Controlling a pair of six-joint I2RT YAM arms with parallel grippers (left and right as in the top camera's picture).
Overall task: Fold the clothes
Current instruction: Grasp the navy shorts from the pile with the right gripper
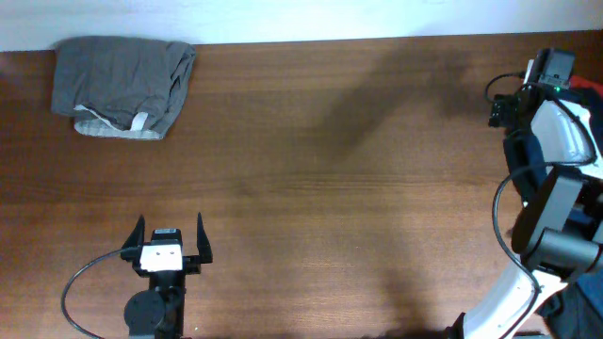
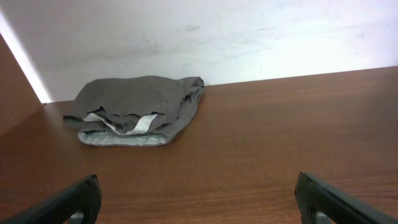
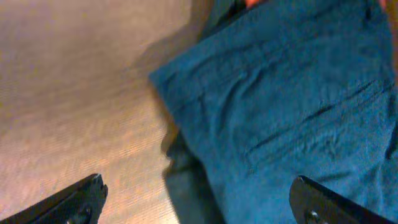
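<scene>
Overhead view first. Shows a grey garment (image 1: 122,87) bunched into a rough fold at the far left corner of the table (image 1: 330,188), hard against the back edge, with a pale hem strip along its near side. Shows the left gripper (image 1: 170,231) near the front edge, well apart from that garment, released, 2 fingers spread wide with only bare wood between. Shows the right arm (image 1: 551,202) standing at the right edge of the table and reaching toward the far right corner; cannot make out its gripper from up here.

Left wrist view next. Looks across the wood at the grey garment (image 2: 134,109), lying against the white wall (image 2: 217,37), with light lining and a paler hem along its near side. Frames the left gripper (image 2: 198,186) with 2 black fingers (image 2: 62,205) in the bottom corners, far apart, gripping nothing.

Right wrist view last. Looks down on a blue garment (image 3: 292,106), wrinkled and faintly seamed, filling the right side, with 1 corner lying over a wood surface (image 3: 68,93). Shows the right gripper (image 3: 199,186) released as well, 2 black fingers (image 3: 74,202) spread at the bottom corners above the cloth's edge; cannot tell whether touching it.
</scene>
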